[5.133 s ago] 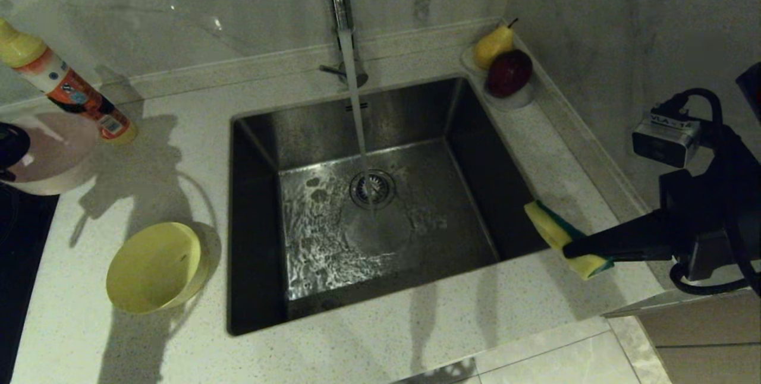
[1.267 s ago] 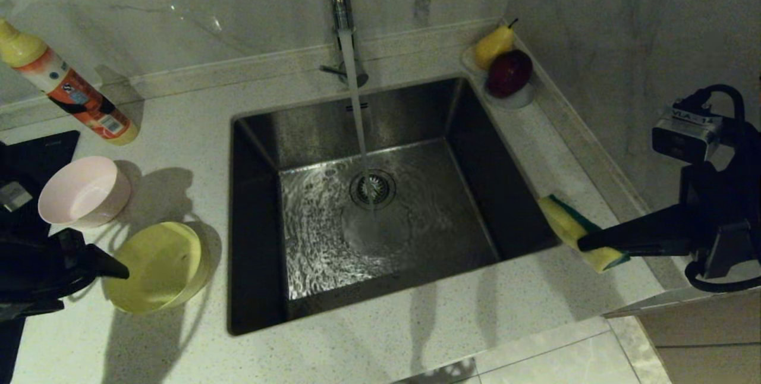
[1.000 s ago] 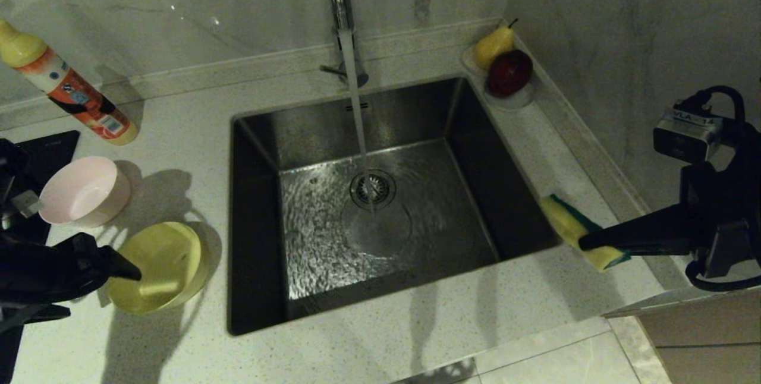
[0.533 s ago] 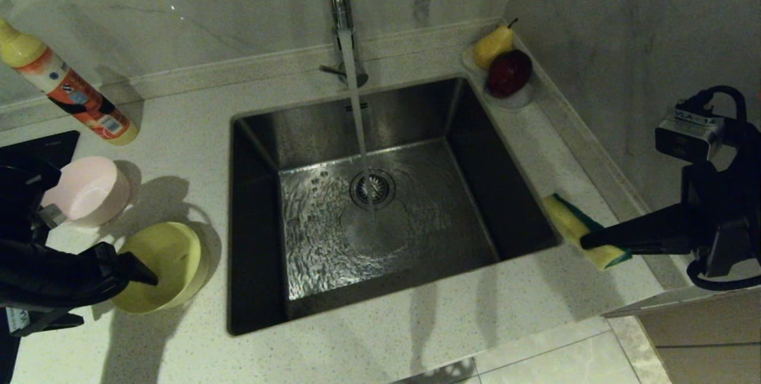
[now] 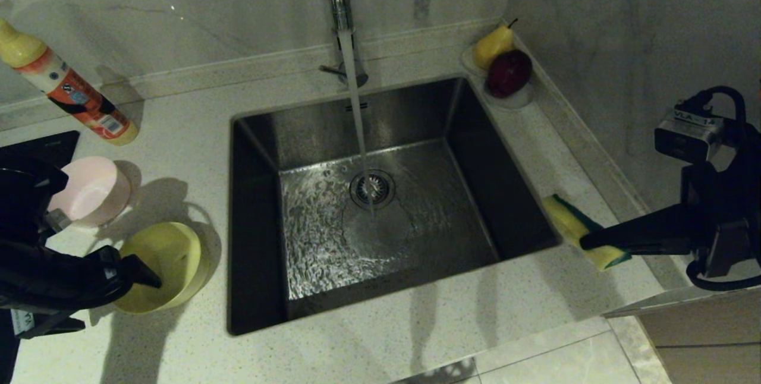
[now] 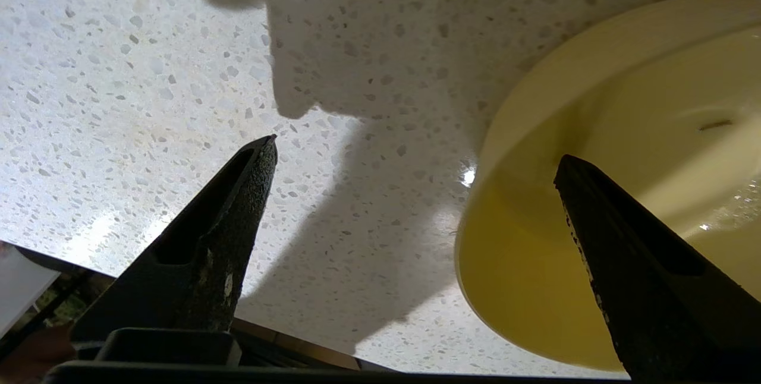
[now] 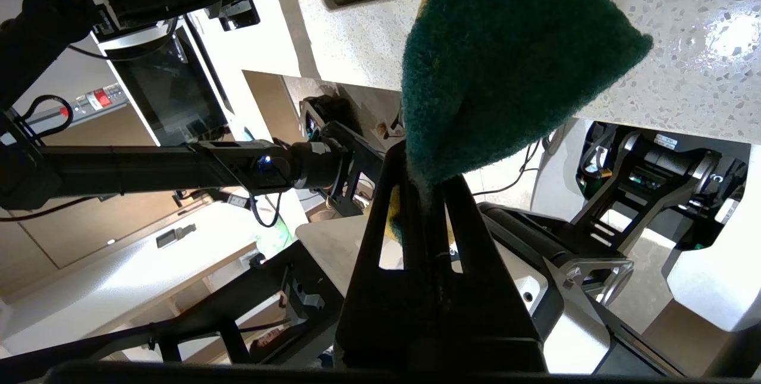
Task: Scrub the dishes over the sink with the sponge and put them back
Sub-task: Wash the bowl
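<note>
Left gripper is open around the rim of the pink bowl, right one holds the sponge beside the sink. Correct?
Not quite. The left gripper is open around the rim of the yellow bowl, not the pink bowl, which sits apart behind it; the left wrist view shows this. The right gripper does hold the sponge beside the sink.

A pear [image 5: 492,45] and red apple [image 5: 509,72] share a dish; spray bottle [image 5: 65,90] leans far left

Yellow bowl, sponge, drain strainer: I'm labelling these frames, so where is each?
yellow bowl [image 5: 169,262]: head view, inside floor.
sponge [image 5: 565,222]: head view, yellow side.
drain strainer [image 5: 372,188]: head view, its centre.
</note>
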